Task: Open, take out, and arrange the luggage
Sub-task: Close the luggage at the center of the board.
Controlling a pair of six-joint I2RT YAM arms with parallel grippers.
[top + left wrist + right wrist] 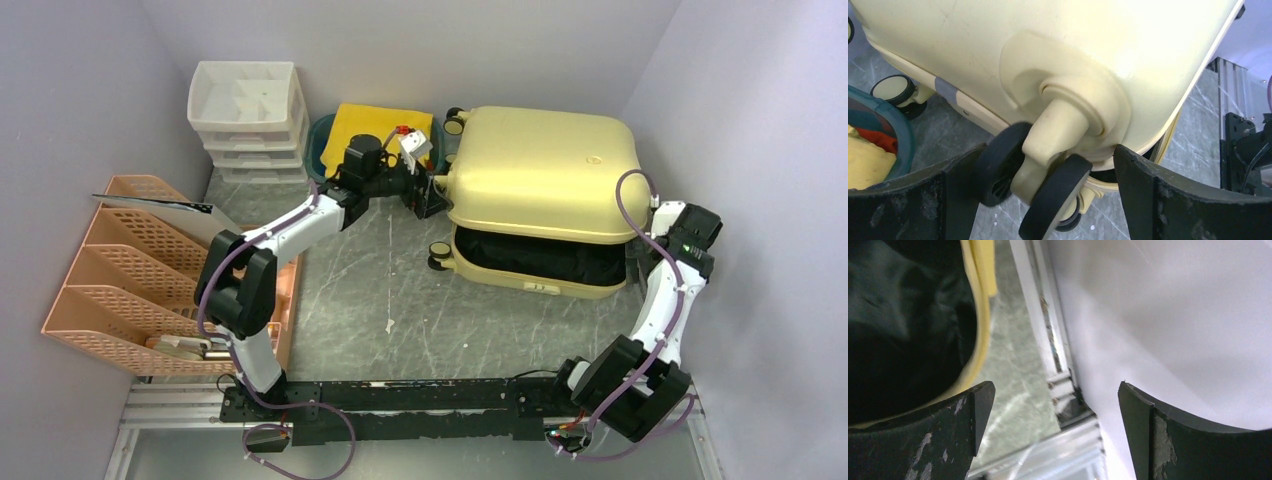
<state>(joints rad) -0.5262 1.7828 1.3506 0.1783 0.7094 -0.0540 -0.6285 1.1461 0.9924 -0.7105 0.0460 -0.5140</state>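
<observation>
Luggage (pixel 540 170) sits far-right on the table (pixel 380 300), with its right end near the right wall. Its long axis runs left-right and the wheels are at the left end. It is partly open: the top shell is raised and gapes toward the arms, and black lining (pixel 540 260) shows in the lower shell.

Left gripper (pixel 428 195) is at the wheel end with its fingers spread wide. In the wrist view they straddle a twin caster (pixel 1048 200) on the top shell's corner. The left finger is just beside the wheel, but I can't tell if it touches. Nothing is clamped.

Right gripper (pixel 1055 387) is at the luggage's right end, low in the gap between shell and wall. Its fingers are fully spread and hold nothing. The lower shell's rim and lining are off its left finger, and the wall is off its right.

Teal tray (pixel 322 140) with yellow cloth (pixel 385 125) is just left of the luggage.
</observation>
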